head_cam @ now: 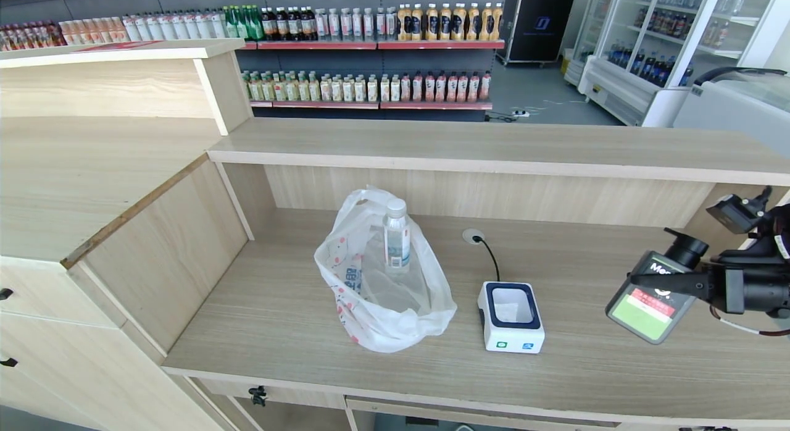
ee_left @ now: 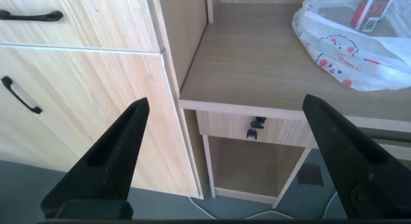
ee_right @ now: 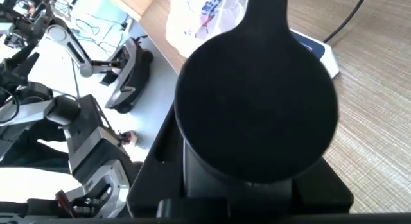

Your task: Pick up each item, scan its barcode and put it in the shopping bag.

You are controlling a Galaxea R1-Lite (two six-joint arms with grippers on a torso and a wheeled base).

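Our left gripper is held well above table height in front of the counter, its fingers spread wide around nothing. On the surface the shopping bag slumps with its mouth open. It is thin, soft film with red and blue print too crumpled to read, and a clear water bottle stands upright inside. Just beside the bag sits the barcode scanner. Farther right, our right gripper has its fingers clamped across a tilted black-capped bottle above the surface. We judge the bottle rigid, smooth and possibly weighty, best held mid-body. Its label has green and red panels with white lettering.
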